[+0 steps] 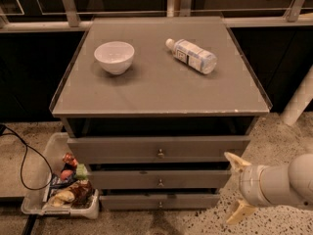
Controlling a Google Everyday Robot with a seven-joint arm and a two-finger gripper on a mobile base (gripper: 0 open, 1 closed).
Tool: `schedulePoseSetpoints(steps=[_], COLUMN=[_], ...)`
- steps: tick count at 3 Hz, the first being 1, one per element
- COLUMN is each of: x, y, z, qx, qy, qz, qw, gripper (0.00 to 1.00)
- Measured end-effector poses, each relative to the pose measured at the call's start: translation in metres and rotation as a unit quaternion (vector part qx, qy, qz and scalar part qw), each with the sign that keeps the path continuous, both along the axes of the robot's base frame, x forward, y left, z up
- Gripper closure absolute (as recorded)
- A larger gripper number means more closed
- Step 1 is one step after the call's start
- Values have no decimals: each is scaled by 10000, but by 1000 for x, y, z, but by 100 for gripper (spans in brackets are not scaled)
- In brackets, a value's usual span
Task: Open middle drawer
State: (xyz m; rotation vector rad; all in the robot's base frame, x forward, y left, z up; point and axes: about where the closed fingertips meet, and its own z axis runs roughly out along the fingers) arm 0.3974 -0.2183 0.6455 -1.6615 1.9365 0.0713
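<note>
The grey cabinet has three stacked drawer fronts. The middle drawer [195, 178] is the mid-sized grey front, with a small brass knob [160, 182] at its centre. The taller, wider front [122, 149] lies above it and the thinnest front [132, 200] below it. No drawer's inside shows. My gripper [236, 186] is at the lower right, just off the right end of the middle drawer and near the floor. Its two cream fingers [234, 160] are spread apart one above the other, open and empty.
A white bowl [114, 57] and a plastic bottle [191, 56] lying on its side rest on the cabinet top [156, 92]. A clear bin of snacks [63, 185] stands on the floor at the left, beside a black cable [24, 155]. A white pole [299, 99] is at the right.
</note>
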Motion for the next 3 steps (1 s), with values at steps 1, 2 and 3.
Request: schedulePoseSetpoints(steps=[1,2,3], x=[0,0,2], y=[1,1,7], z=[-47,-47,-54], qx=[323,324,413], qy=[18,18,40], qz=[126,127,205], qw=[9994,9994,9989], gripper=[0,0,0])
